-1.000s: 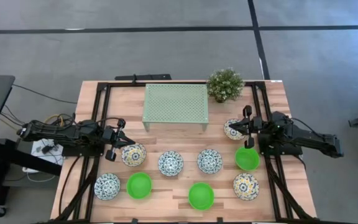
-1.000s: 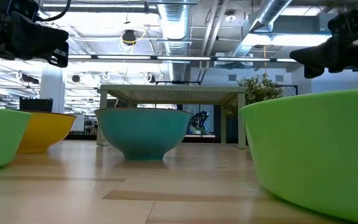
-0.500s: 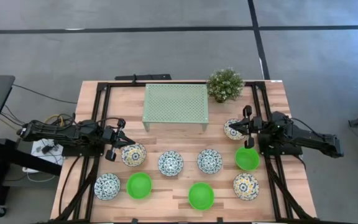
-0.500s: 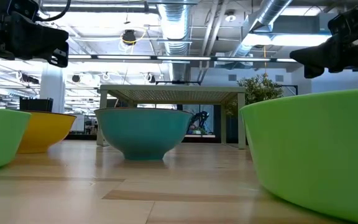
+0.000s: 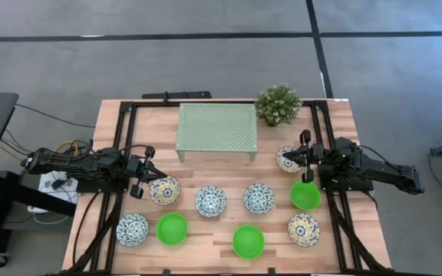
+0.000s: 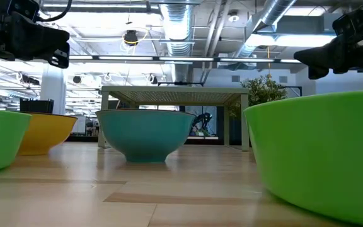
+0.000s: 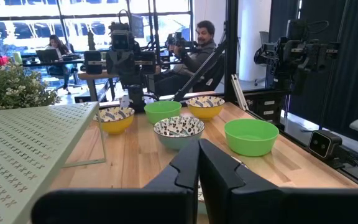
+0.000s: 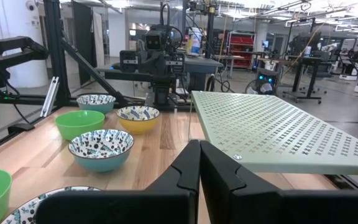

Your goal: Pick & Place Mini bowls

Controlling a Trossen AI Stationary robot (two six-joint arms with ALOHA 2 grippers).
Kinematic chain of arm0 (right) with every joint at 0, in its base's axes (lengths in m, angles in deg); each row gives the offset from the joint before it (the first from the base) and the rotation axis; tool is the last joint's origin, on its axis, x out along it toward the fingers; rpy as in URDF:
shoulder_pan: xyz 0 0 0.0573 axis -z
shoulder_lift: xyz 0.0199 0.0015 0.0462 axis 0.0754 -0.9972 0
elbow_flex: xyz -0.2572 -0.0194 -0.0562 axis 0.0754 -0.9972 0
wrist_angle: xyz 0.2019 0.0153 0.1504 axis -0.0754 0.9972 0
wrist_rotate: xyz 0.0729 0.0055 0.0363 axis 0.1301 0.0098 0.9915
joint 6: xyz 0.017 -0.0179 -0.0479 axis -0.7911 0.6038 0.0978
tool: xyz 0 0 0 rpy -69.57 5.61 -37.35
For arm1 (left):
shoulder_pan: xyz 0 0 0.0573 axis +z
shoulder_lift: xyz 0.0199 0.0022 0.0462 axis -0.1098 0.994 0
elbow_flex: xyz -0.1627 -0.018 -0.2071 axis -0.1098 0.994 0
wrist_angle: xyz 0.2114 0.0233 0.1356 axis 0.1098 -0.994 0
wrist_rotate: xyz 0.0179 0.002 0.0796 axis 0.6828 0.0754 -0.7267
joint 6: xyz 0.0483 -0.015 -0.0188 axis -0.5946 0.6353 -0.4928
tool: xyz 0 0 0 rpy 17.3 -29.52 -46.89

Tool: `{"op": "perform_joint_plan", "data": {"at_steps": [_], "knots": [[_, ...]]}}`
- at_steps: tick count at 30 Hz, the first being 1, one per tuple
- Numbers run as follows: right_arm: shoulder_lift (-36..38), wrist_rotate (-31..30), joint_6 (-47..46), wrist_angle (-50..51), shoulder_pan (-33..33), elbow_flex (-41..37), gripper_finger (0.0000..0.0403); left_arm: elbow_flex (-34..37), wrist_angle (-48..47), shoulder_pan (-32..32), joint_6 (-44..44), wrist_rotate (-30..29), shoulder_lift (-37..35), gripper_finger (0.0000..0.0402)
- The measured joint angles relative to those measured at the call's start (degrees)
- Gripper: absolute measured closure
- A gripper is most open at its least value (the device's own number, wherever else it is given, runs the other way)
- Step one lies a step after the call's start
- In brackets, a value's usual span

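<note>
Left gripper (image 5: 143, 170) fingers pressed together, holding nothing, with a patterned bowl (image 5: 164, 190) just beside the fingertips. Right gripper (image 5: 306, 156) fingers likewise together and empty, flanked by a floral bowl (image 5: 288, 159) and a green bowl (image 5: 305, 195). Remaining mini bowls (image 5: 210, 201) spread between the two fingertip pairs, in front of the perforated green rack (image 5: 216, 129).

My left gripper (image 5: 146, 169) hovers above the table's left side, fingers pressed together. My right gripper (image 5: 306, 157) mirrors it opposite, fingers likewise closed, holding nothing.
</note>
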Motion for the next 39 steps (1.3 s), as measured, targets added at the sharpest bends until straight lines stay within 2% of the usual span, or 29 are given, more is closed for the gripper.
{"op": "perform_joint_plan", "data": {"at_steps": [26,39], "knots": [[0.0,0.0,0.0,0.0,0.0,0.0,0.0398,0.0,0.2,0.0,-2.8,0.0,0.0,0.0390],[0.0,0.0,0.0,0.0,0.0,0.0,0.0398,0.0,5.5,0.0,-0.2,0.0,0.0,0.0390]]}}
